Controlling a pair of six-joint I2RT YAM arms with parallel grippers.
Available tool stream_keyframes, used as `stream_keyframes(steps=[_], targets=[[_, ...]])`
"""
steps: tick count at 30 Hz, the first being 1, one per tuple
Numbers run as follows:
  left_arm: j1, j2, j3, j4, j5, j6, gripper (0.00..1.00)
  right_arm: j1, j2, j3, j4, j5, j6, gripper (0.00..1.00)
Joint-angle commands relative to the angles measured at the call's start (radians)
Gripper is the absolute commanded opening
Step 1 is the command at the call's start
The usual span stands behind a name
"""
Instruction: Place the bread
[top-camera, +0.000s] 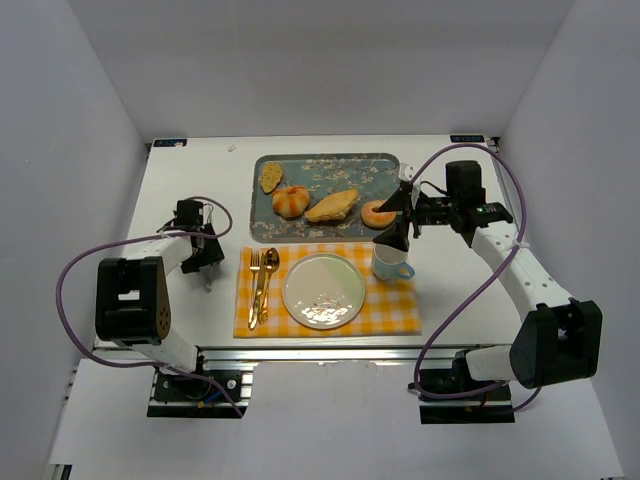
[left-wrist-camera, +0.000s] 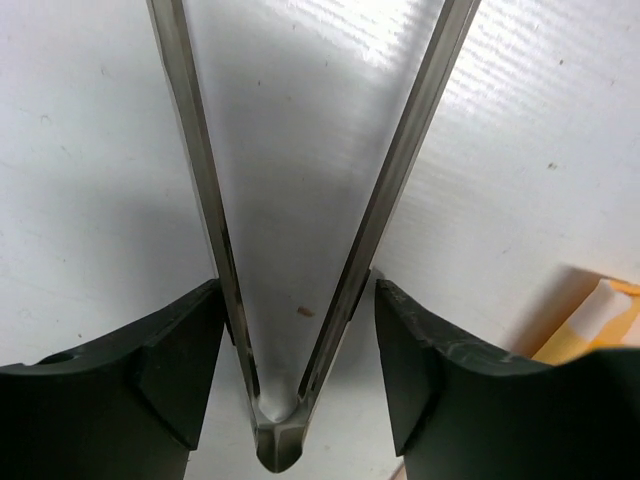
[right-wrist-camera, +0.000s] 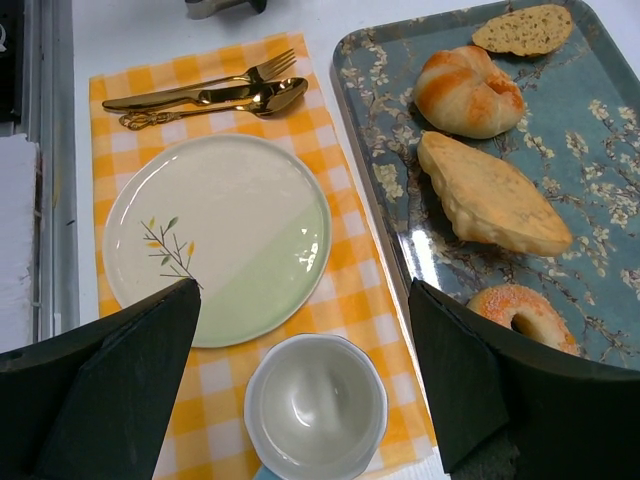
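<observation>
L gripper (left-wrist-camera: 297, 290): jaws open around the tongs (left-wrist-camera: 393, 180), astride both arms low down near the hinge. Tong arms are spread. The tips run out of frame, so can't tell if they carry anything. It sits low over bare counter (left-wrist-camera: 90, 180), left of the checked mat (top-camera: 400, 310).
R gripper (right-wrist-camera: 303, 300): jaws wide apart, empty, hanging above the cup (right-wrist-camera: 315, 405).

Bread is all on the tray (right-wrist-camera: 600, 150): slice (right-wrist-camera: 525, 28), round roll (right-wrist-camera: 468, 90), long pastry (right-wrist-camera: 490, 195), donut (right-wrist-camera: 525, 315). Plate (right-wrist-camera: 215, 240) is bare, so probably nothing placed yet.

Risks, my read:
- Jaws are near the hinge, so tongs may pivot or slide in the jaws when you squeeze.
- Squeeze too hard and the roll squashes. Too soft and the bread drops en route.
- Tray has a raised rim, so a low approach w/ the tips could snag it and shove the tray.

In the way:
- Fork (right-wrist-camera: 200, 90) and spoon (right-wrist-camera: 230, 105) lie btwn L arm and plate. Keep the carry high.
- Cup sits just beside the plate, easy to clip.
- R arm hovers at the tray's right end by the donut. Reach there w/ the L arm and you risk a clash.
</observation>
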Motion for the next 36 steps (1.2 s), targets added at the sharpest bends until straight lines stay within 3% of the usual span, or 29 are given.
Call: stream_keyframes(steps=[1,9,10,11,14,19,24,27,30,36], targets=[[0.006,0.057,-0.002,-0.002,0.009,0.008,0.72,-0.007,-0.028,-0.004,0.011,-0.034,0.01,0.89],[0.005,0.119,0.046,0.0,0.002,0.022,0.67,-0.012,-0.033,-0.004,0.007,-0.034,0.009,0.89],[0.005,0.126,0.047,0.003,0.006,0.023,0.63,-0.014,-0.033,-0.004,0.007,-0.033,0.009,0.89],[0.005,0.126,0.049,0.003,0.012,0.025,0.49,-0.015,-0.033,-0.006,0.004,-0.031,0.007,0.89],[0.005,0.11,0.046,0.008,0.035,0.023,0.28,-0.023,-0.034,-0.004,0.0,-0.028,0.003,0.89],[0.005,-0.01,0.058,0.003,0.148,0.042,0.15,-0.033,-0.033,0.002,-0.025,-0.026,-0.008,0.89],[0.003,-0.18,0.128,-0.002,0.409,0.013,0.13,-0.043,-0.027,0.006,-0.036,-0.031,-0.011,0.89],[0.0,-0.205,0.174,0.001,0.558,-0.033,0.18,-0.046,-0.026,0.008,-0.037,-0.036,-0.007,0.89],[0.0,-0.182,0.211,0.026,0.643,-0.069,0.24,-0.046,-0.023,0.006,-0.031,-0.042,0.001,0.89],[-0.008,0.035,0.435,-0.032,0.706,-0.029,0.31,-0.044,-0.031,-0.004,-0.022,-0.042,0.003,0.89]])
